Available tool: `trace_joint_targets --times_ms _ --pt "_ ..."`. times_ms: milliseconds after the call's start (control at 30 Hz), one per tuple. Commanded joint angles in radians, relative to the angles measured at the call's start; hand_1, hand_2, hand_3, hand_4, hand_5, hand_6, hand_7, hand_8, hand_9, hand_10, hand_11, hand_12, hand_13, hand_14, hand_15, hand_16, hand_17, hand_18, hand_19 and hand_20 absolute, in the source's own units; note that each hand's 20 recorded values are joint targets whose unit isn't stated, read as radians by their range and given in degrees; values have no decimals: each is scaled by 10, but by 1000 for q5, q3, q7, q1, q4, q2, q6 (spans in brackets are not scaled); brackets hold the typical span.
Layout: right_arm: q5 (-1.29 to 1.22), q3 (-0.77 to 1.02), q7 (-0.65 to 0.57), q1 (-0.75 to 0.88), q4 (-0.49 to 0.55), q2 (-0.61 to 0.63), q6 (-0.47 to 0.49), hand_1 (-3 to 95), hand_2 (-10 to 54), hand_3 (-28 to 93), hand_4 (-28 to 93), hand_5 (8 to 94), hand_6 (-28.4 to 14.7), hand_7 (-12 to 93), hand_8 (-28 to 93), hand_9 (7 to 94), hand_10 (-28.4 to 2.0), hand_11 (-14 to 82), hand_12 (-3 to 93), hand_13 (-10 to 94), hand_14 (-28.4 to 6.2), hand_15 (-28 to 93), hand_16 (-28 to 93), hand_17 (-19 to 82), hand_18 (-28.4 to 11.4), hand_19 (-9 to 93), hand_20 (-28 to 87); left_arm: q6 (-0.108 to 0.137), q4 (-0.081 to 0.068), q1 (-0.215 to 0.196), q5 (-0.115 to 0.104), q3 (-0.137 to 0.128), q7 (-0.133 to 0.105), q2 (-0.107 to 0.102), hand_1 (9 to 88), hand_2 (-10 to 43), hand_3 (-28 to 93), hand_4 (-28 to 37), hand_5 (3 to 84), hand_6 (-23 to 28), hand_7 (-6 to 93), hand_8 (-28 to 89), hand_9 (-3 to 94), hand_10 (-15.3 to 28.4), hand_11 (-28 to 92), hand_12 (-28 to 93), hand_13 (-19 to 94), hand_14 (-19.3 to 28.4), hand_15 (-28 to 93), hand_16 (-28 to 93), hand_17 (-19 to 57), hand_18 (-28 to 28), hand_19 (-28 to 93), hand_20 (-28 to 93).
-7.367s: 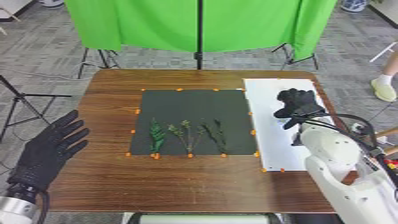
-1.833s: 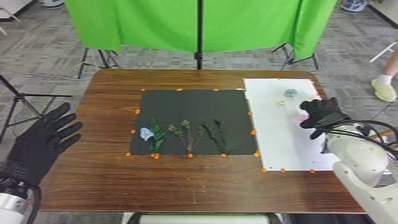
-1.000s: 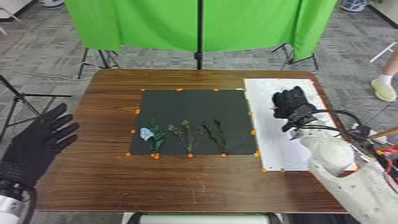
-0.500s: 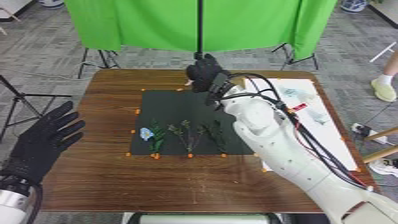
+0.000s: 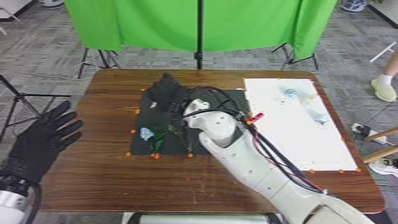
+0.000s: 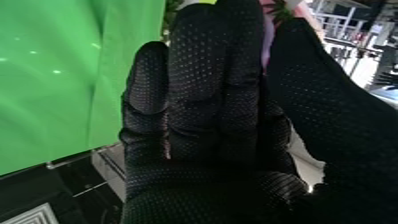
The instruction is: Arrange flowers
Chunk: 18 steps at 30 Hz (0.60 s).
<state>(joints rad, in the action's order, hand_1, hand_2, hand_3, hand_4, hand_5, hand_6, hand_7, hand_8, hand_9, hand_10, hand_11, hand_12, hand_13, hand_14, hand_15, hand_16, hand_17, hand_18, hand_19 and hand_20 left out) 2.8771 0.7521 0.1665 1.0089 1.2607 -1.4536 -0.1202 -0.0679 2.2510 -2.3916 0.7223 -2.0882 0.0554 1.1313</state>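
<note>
One pink flower (image 6: pixel 268 35): caught between the thumb and fingers of the right hand (image 5: pixel 167 91), with a bit of green showing beyond the fingertips; which way its face points I cannot tell.
Dark mat (image 5: pixel 147 117): beneath and around the right hand, which is over its far-left part; whether the flower touches the mat is hard to say.
Blue flower (image 5: pixel 147 133): nearer the robot than the right hand and a little to its left, beside the top of a leafy stem (image 5: pixel 158 144).
Thin stem (image 5: pixel 189 145): also on the near side of that hand, slightly to its right, seemingly without a bloom, so a likely partner for the pink one.
Placing: probably the step in hand. Bring the bloom low over its stem, face up, then part thumb and fingers gently and lift straight away (petals this light could cling to the glove). A sideways sweep might drag the blue flower out of line.
Right arm (image 5: pixel 258 167): slants from the near right across the mat, ahead and to the left, hand at its far end, fingers long and close together, thumb pressed in opposite.
White sheet (image 5: pixel 275 145): to the right of the right hand, bearing pale bluish pieces (image 5: pixel 318 117).
Left hand (image 5: pixel 43 135): well apart, left of the right hand and nearer the robot, fingers extended and holding nothing.
Green curtain (image 5: pixel 142 25): past the table, beyond the right hand.
</note>
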Motion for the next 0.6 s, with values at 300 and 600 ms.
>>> trace_joint_targets --times_ms 300,600 --pt "134 13 -54 -12 -108 -76 -30 495 -95 827 -283 713 39 486 -160 879 -14 136 434 787 19 429 431 300 -145 748 390 -27 -46 53 -3 17 33 -39 250 -7 695 -282 237 15 205 -118 185 93 207 159 130 117 325 -2 -120 182 402 74" --pt "199 64 -46 24 -142 -118 -7 496 -95 821 -283 697 40 498 -167 866 -14 139 432 769 17 452 425 290 -147 748 395 -47 -58 95 0 39 49 -53 249 -7 696 -282 236 15 206 -118 184 93 207 160 130 117 325 -2 -120 182 401 73"
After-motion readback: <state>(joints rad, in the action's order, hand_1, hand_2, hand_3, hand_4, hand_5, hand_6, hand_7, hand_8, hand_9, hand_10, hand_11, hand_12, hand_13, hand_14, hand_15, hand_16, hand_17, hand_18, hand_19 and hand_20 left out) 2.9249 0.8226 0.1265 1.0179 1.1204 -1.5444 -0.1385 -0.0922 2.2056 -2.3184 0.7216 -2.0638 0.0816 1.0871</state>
